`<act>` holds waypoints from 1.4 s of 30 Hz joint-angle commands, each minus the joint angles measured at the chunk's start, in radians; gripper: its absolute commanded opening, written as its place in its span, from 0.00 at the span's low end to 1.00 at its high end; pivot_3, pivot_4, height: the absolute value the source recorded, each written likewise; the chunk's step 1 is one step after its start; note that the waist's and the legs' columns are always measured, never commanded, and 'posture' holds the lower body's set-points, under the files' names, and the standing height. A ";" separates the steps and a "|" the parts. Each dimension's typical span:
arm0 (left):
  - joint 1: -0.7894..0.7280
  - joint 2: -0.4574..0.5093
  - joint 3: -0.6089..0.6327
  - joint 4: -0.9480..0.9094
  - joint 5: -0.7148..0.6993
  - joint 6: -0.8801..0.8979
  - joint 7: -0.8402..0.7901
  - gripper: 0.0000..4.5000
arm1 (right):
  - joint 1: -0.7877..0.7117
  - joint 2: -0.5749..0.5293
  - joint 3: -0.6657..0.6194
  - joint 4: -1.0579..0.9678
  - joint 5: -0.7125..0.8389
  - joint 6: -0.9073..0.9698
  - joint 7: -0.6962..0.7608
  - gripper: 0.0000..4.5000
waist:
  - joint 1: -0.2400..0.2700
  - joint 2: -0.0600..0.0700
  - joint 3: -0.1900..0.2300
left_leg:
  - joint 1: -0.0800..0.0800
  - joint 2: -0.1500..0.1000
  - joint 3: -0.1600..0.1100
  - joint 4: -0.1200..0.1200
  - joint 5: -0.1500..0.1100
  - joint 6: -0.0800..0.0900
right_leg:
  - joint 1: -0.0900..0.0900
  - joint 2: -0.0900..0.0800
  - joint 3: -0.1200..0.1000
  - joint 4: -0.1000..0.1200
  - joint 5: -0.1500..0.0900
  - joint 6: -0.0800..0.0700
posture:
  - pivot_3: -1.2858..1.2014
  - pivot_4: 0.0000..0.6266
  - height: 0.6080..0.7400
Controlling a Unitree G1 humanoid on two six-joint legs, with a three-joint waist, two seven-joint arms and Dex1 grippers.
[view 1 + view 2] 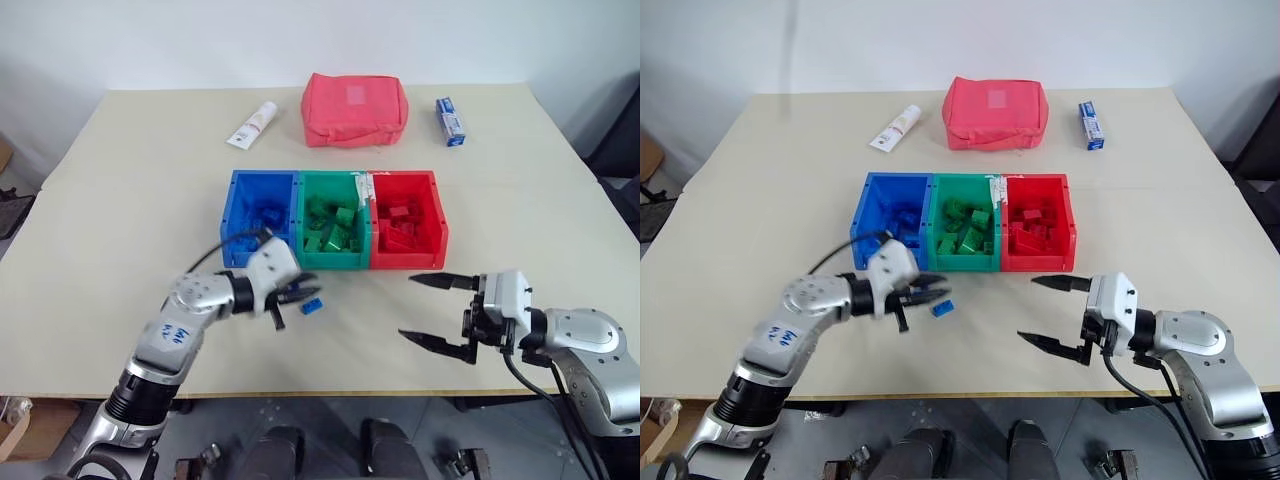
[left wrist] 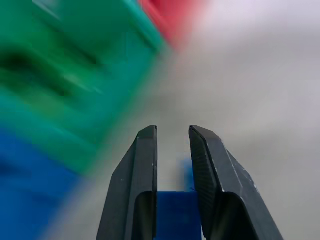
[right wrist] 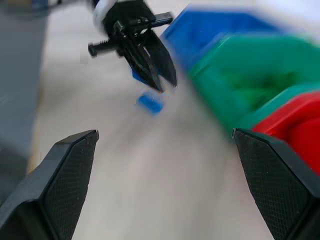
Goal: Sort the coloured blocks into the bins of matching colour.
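Note:
Three joined bins stand mid-table: blue (image 1: 232,215), green (image 1: 330,262) and red (image 1: 405,260), each holding several blocks of its own colour. My left gripper (image 1: 295,295) hovers just in front of the blue and green bins. It is shut, with a blue block (image 2: 175,215) deep between its fingers. A second blue block (image 1: 312,305) lies on the table just past its fingertips, also seen as a blue block (image 3: 150,103) in the right wrist view. My right gripper (image 1: 408,307) stands wide open in front of the red bin, with nothing between its fingers.
At the back of the table lie a red-pink zipped pouch (image 1: 354,108), a white tube (image 1: 253,125) and a blue-and-white carton (image 1: 450,121). Bare tabletop lies between the two grippers and on both sides of the bins. The table's front edge runs just below my arms.

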 commanded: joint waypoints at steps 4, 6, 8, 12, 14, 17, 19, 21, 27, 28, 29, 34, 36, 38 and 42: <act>-0.081 -0.175 0.262 0.066 -0.049 -0.064 0.330 0.14 | -0.084 0.061 -0.021 -0.030 0.040 0.007 -0.080 1.00 | 0.003 0.000 0.000 | 0.000 0.000 0.000 0.001 0.000 0.000 | 0.000 0.000 0.000 0.000 0.000 0.000 | 0.52 0.24 1.00; -0.105 -0.182 0.258 0.106 -0.031 -0.044 0.363 0.14 | -0.095 0.064 -0.016 -0.021 0.032 0.007 -0.077 1.00 | 0.004 0.000 0.000 | 0.000 -0.001 0.000 0.002 0.000 0.000 | 0.000 0.000 0.000 0.001 0.000 0.000 | 0.52 0.24 1.00; -0.127 -0.182 0.251 0.145 -0.041 -0.023 0.369 0.14 | -0.101 0.058 -0.015 -0.006 0.026 0.003 -0.067 1.00 | 0.005 -0.001 0.000 | 0.000 -0.001 0.000 0.002 0.000 0.000 | 0.000 0.000 0.000 0.000 0.000 0.000 | 0.52 0.24 1.00; -0.159 -0.155 0.251 0.180 -0.083 0.016 0.328 0.35 | -0.114 0.047 -0.018 0.020 0.017 -0.006 -0.051 1.00 | 0.003 -0.001 0.000 | -0.001 -0.003 0.000 0.002 -0.001 0.001 | 0.000 -0.001 0.000 0.000 0.000 0.000 | 0.52 0.24 1.00; -0.161 -0.132 0.257 0.181 -0.108 0.035 0.292 0.48 | -0.120 0.047 -0.016 0.026 0.013 -0.009 -0.047 1.00 | 0.000 -0.001 0.000 | -0.001 -0.002 0.000 0.002 -0.001 0.001 | 0.000 -0.001 0.000 0.000 0.000 0.000 | 0.52 0.24 1.00; -0.141 -0.067 0.277 0.188 -0.120 0.003 0.234 0.69 | -0.126 0.043 -0.008 0.034 0.003 -0.013 -0.034 1.00 | -0.004 -0.001 0.000 | -0.001 -0.001 0.000 0.002 -0.001 0.001 | 0.000 0.000 0.000 0.001 0.000 0.000 | 0.52 0.24 1.00; -0.115 -0.018 0.302 0.186 -0.149 -0.025 0.167 0.82 | -0.121 0.045 -0.006 0.042 -0.003 -0.022 -0.023 1.00 | -0.005 -0.001 0.000 | -0.001 0.000 0.000 0.002 -0.001 0.000 | -0.001 0.000 0.000 0.001 0.000 0.000 | 0.52 0.24 1.00; -0.082 0.035 0.323 0.186 -0.167 -0.068 0.100 0.82 | -0.121 0.044 -0.005 0.047 -0.007 -0.025 -0.012 1.00 | -0.006 0.000 0.000 | -0.001 0.000 0.000 0.001 -0.001 0.000 | -0.001 0.000 0.000 0.001 0.000 0.000 | 0.52 0.24 1.00; 0.097 0.277 0.417 0.303 -0.190 -0.321 -0.232 0.90 | -0.143 0.026 0.004 0.089 -0.023 -0.047 0.042 1.00 | -0.008 0.000 0.000 | 0.000 0.000 0.000 0.000 -0.001 0.000 | -0.001 0.000 0.000 0.000 0.000 -0.001 | 0.52 0.24 1.00; 0.124 0.311 0.428 0.327 -0.190 -0.351 -0.277 0.95 | -0.151 0.022 0.006 0.097 -0.026 -0.049 0.052 1.00 | -0.010 0.000 0.000 | 0.000 0.000 0.000 0.000 -0.001 0.000 | -0.001 0.000 0.000 0.000 0.000 -0.001 | 0.52 0.24 1.00; 0.153 0.349 0.432 0.359 -0.178 -0.387 -0.317 1.00 | -0.158 0.017 0.011 0.107 -0.030 -0.053 0.065 1.00 | -0.009 0.000 0.000 | 0.000 0.000 0.000 -0.001 -0.001 0.000 | -0.001 0.000 0.000 0.000 0.000 -0.001 | 0.52 0.24 1.00; 0.226 0.423 0.394 0.439 -0.129 -0.500 -0.393 1.00 | -0.168 -0.003 0.034 0.139 -0.056 -0.080 0.120 1.00 | -0.003 0.000 0.000 | 0.000 0.000 0.000 -0.002 -0.001 0.000 | 0.000 -0.001 -0.001 -0.002 0.000 -0.001 | 0.52 0.24 1.00; 0.264 0.413 0.362 0.366 -0.144 -0.473 -0.409 1.00 | -0.166 -0.004 0.033 0.142 -0.056 -0.079 0.128 1.00 | 0.000 0.000 0.000 | 0.000 0.000 0.000 -0.002 -0.001 0.000 | 0.000 -0.001 -0.001 -0.002 0.000 -0.001 | 0.52 0.24 1.00; 0.288 0.401 0.326 0.293 -0.152 -0.446 -0.412 1.00 | -0.165 -0.004 0.030 0.144 -0.056 -0.079 0.132 1.00 | 0.000 0.000 0.000 | 0.000 0.000 0.000 -0.002 -0.002 0.001 | 0.000 -0.001 -0.001 -0.003 0.000 -0.001 | 0.52 0.24 1.00; 0.312 0.377 0.222 0.109 -0.146 -0.346 -0.378 1.00 | -0.160 -0.013 0.027 0.143 -0.062 -0.073 0.139 1.00 | -0.001 0.000 0.000 | -0.001 0.000 0.000 -0.002 -0.002 0.002 | 0.000 -0.001 0.000 -0.003 0.000 -0.001 | 0.52 0.24 1.00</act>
